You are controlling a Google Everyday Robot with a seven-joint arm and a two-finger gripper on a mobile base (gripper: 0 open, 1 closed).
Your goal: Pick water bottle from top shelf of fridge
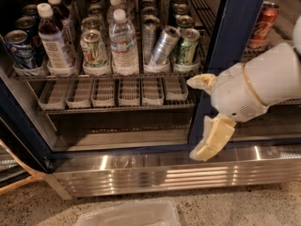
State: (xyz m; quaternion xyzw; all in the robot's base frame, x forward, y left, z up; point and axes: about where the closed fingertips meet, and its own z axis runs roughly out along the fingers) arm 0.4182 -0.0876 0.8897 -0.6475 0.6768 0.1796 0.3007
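1. The water bottle (pixel 123 44) stands at the front edge of the top shelf (pixel 155 74) in the fridge (pixel 155 173). It is about half way between the shelf's left edge and the blue post (pixel 225 41).
2. The gripper (pixel 194 118) is low and off to the right. It is in front of the blue post and under the level of the top shelf's front edge. It could bump the post on its way to the bottle.
3. A green and white can (pixel 94 48) stands just beside the bottle on its left. A silver can (pixel 162 45) leans over near its right. There is little room, so a finger could knock a can down. The leaning one looks easy to tip.
4. A bottle of dark drink (pixel 52 39) near the shelf's left edge also has a white cap. Going for that one would be the wrong pick.
5. The water bottle looks soft and smooth. I think it may slip or get squashed if the squeeze is off.
6. The gripper's two fingers (pixel 214 138) are wide apart. It holds nothing and touches nothing that I can see.
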